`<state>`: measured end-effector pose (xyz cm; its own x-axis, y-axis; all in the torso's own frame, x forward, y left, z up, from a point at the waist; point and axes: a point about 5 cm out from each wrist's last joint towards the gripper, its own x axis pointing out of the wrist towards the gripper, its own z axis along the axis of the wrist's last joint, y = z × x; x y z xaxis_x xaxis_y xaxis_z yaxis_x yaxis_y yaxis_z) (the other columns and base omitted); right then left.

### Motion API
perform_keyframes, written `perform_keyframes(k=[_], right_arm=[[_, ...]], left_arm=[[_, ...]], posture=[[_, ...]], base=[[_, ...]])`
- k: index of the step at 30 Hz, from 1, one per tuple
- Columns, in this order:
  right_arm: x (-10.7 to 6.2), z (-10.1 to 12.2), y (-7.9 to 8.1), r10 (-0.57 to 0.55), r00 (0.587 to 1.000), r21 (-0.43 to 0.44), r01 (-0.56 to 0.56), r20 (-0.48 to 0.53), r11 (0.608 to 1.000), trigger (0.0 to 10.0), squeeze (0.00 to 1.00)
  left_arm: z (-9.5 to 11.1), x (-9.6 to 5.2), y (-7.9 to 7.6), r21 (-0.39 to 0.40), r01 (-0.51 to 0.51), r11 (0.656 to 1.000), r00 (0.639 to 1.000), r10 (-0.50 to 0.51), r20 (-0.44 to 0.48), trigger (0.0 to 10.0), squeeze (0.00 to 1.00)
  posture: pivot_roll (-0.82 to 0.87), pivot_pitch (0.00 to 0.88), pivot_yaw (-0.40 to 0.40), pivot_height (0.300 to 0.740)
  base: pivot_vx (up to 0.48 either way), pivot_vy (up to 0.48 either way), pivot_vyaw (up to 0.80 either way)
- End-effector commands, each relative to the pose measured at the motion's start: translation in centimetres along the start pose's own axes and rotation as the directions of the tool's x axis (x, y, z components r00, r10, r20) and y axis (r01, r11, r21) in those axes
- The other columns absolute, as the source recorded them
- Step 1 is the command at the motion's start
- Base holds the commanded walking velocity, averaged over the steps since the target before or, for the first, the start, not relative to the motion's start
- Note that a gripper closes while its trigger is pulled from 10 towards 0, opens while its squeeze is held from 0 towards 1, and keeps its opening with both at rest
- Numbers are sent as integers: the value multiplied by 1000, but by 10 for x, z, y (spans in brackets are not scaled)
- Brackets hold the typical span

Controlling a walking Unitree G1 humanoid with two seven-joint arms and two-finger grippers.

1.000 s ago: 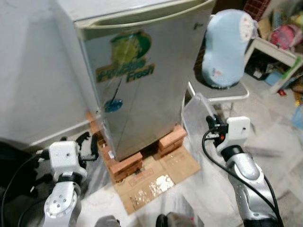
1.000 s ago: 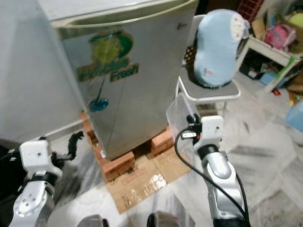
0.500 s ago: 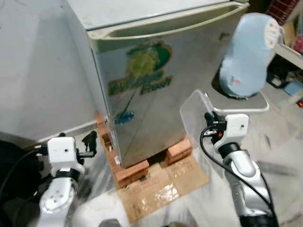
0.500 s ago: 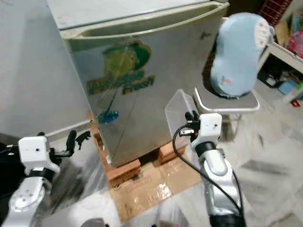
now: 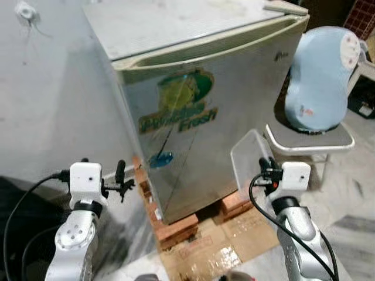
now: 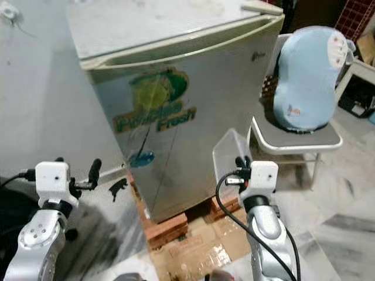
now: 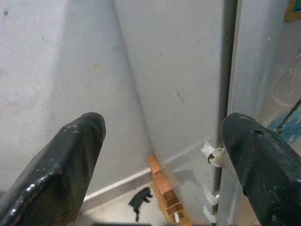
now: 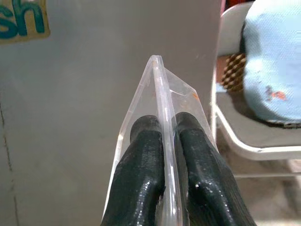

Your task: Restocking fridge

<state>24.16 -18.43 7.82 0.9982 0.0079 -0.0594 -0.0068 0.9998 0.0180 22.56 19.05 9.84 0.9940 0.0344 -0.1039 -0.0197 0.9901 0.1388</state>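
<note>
Head views: fridge (image 5: pixel 199 117) door shut, standing on bricks (image 5: pixel 176 225). Right gripper (image 5: pixel 262 165) holds a clear plastic container (image 5: pixel 246 161) just before the door's lower right corner.

Left wrist: left gripper (image 7: pixel 160 160) fingers spread, empty, beside the fridge's opening side.

Right wrist: fingers (image 8: pixel 146 188) clenched on the container's thin wall. Risk: the container strikes the closed door, or slips from the narrow pinch.

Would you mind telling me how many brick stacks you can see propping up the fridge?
3: one under the fridge's front left corner, one under its front right corner, one along its left side by the wall. Others may be hidden behind.
</note>
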Motion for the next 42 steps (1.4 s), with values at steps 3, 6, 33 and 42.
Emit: perform_keyframes(k=[3,6,33,42], right_arm=[[1,8,-7,22,999,-57,-20,25,998,10000,0],[2,9,-9,30,999,-68,-30,11,997,10000,0],[4,14,5,3,999,-5,-3,-33,1000,10000,0],[7,20,0,11,1000,-33,-12,-26,999,10000,0]], left_arm=[[-4,-2,-1,-12,-21,1000,1000,21,-17,10000,0],[-6,-4,-4,1,-32,999,999,32,-18,10000,0],[-17,-2,-10,-45,28,999,999,-30,-35,10000,0],[-14,18,-5,-52,16,999,1000,-17,-18,10000,0]], posture=[[53,17,37,740],[52,24,27,740],[33,41,-40,740],[14,63,-61,740]], base=[[0,0,0],[0,0,0],[0,0,-119],[0,0,-125]])
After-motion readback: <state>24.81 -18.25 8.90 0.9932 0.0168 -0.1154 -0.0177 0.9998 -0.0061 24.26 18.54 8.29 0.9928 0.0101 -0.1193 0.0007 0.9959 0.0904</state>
